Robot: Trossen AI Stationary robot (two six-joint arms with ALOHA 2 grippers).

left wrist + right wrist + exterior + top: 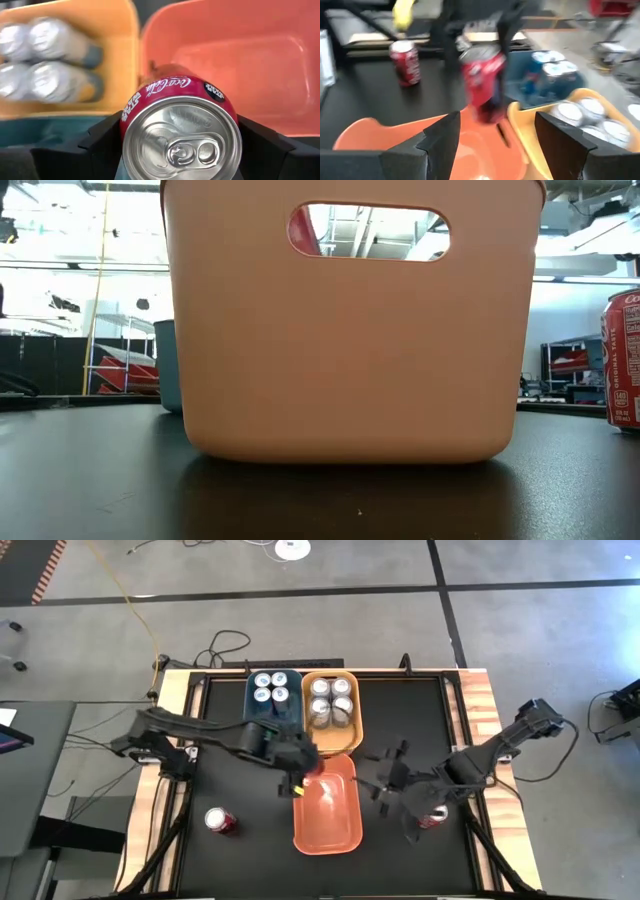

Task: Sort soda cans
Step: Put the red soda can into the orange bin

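The orange bin (326,820) sits below the left gripper (299,776), which clamps a red can (180,130) over its near rim; released here, the can could strike the rim and tip outside. The right gripper (392,783) waits open beside it

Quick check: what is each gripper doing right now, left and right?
Left gripper: shut on a red can, over the orange bin.
Right gripper: open, empty.

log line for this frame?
left gripper: shut on red can, over orange bin corner | right gripper: open, empty, beside bin | orange bin: empty
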